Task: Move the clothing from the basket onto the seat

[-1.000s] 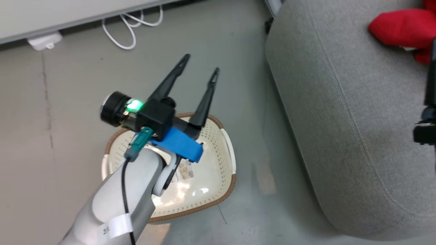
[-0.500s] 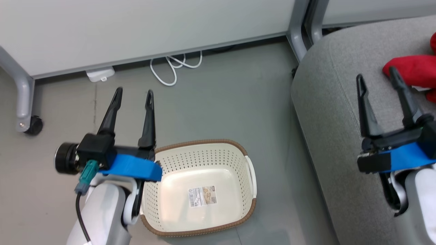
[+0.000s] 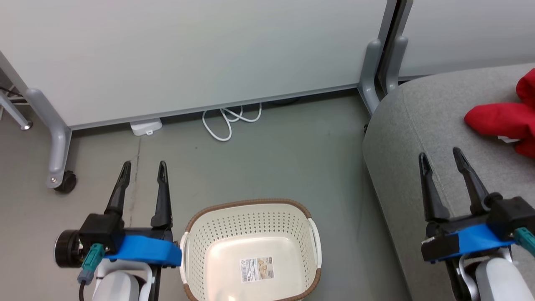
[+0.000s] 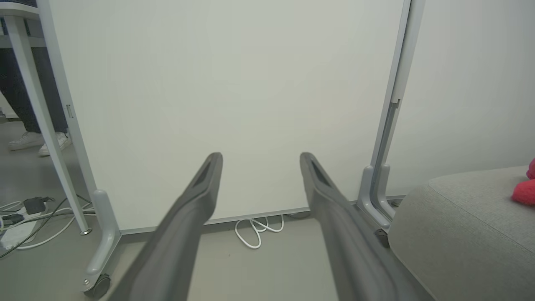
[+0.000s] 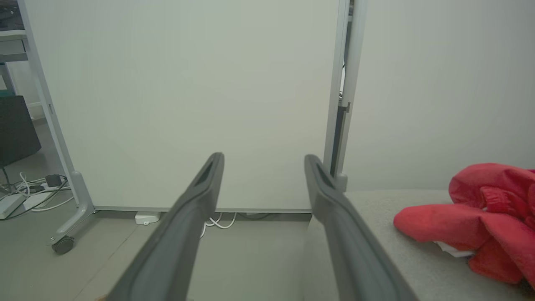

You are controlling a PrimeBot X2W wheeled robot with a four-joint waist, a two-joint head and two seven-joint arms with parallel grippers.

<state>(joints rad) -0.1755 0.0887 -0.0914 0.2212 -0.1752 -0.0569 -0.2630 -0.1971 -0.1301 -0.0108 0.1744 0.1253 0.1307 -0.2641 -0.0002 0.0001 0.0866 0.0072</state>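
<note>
Since the basket (image 3: 250, 221) holds nothing but its label (image 3: 256, 269) and the clothing (image 3: 499, 121) lies on the seat (image 3: 418, 125), well right of the basket, the move looks finished. Left gripper (image 3: 143, 165) hangs just left of the basket, right gripper (image 3: 439, 153) well right of it over the seat edge, both spread wide and empty. Best to keep both clear of the clothing so nothing snags.
</note>
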